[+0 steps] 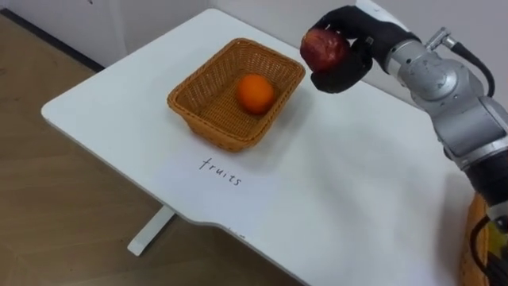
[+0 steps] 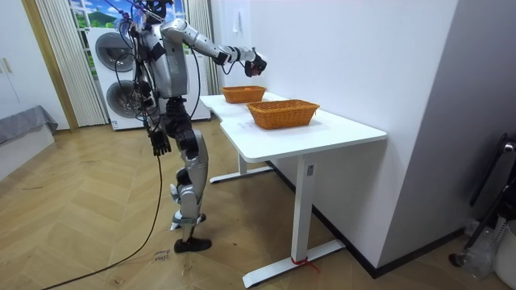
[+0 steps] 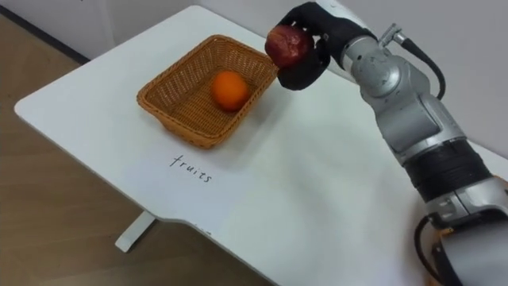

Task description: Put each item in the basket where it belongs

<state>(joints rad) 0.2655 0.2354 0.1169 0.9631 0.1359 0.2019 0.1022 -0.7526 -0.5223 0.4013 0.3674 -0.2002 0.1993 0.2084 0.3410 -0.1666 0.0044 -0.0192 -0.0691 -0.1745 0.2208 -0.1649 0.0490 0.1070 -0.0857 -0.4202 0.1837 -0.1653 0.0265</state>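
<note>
Table: orange in basket; right hand grips apple nearby.

Silver-grey humanoid with black joints, dark cables looped round torso; right arm is stacked grey metal cylinders with a black cable, right hand black

Both eye views taken from the head, looking steeply down from close by onto the white table and the wicker basket; nearly the same scene, slightly shifted sideways. Room view taken from well off, facing the table's side and the wall; table top shared with the eye views.
</note>
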